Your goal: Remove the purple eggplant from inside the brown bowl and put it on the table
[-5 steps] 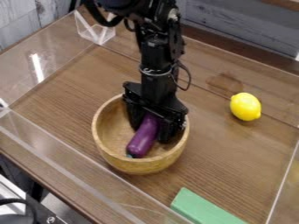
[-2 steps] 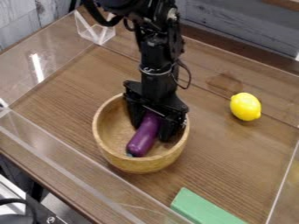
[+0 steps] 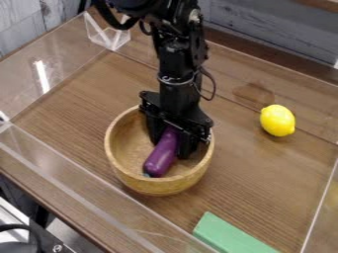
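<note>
So, black metal gripper (image 3: 176,128) looks clamped on glossy purple toy eggplant (image 3: 162,155) | still-to-do: lift from round brown wooden bowl (image 3: 117,158), bench drop-off

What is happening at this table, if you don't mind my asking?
The robot arm has reached down into the brown bowl, its jaws closed at one end of the purple eggplant. The eggplant is still inside the bowl, not yet on the table. A yellow lemon sits apart.
</note>
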